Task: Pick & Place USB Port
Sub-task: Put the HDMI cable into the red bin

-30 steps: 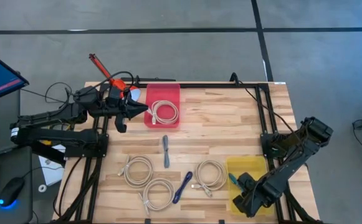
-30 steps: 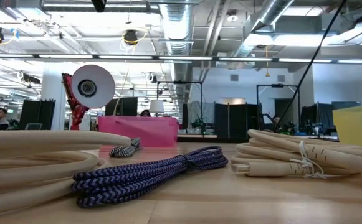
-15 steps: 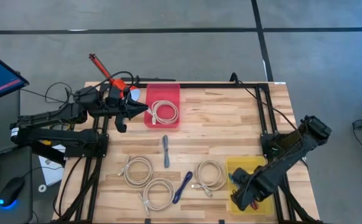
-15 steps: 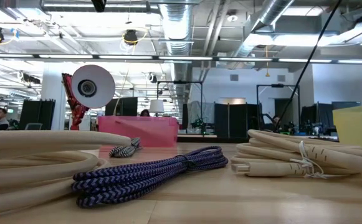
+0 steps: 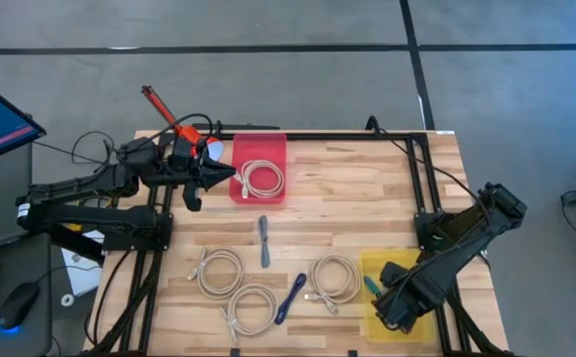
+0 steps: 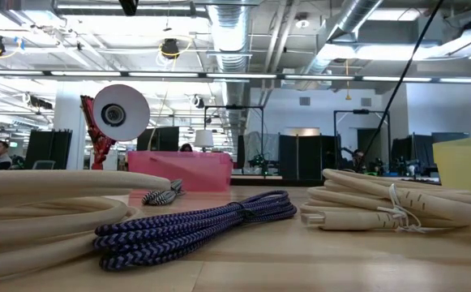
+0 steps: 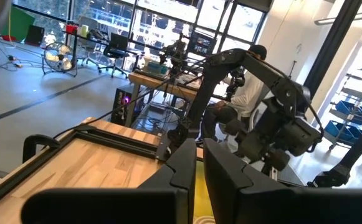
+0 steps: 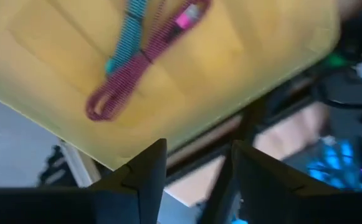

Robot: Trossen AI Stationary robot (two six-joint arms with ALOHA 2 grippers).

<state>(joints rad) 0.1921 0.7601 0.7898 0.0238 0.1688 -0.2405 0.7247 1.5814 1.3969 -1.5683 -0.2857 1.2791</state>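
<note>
Several coiled USB cables lie on the wooden table: three white coils [image 5: 220, 270], [image 5: 251, 305], [image 5: 335, 278], a grey one [image 5: 264, 241] and a blue-purple one [image 5: 290, 296] [image 6: 194, 223]. Another white coil [image 5: 261, 178] lies in the pink bin [image 5: 258, 149]. In the yellow bin [image 5: 406, 263] [image 8: 230, 68] lie a maroon cable [image 8: 140, 68] and a teal cable [image 8: 128, 31] [image 5: 370, 286]. My right gripper [image 5: 389, 302] [image 8: 198, 163] hovers open above the yellow bin and holds nothing. My left gripper [image 5: 230, 175] [image 7: 196, 165] waits shut beside the pink bin's left wall.
The pink bin stands at the table's far left, the yellow bin at its near right corner. Black frame rails [image 5: 421, 198] run along the table's far and right edges. A red-handled tool [image 5: 164, 107] lies behind the left arm. Bare wood lies in the far right part.
My right gripper has moved a little toward the table's far edge over the yellow bin, staying open. The cables and the left arm have kept still.
</note>
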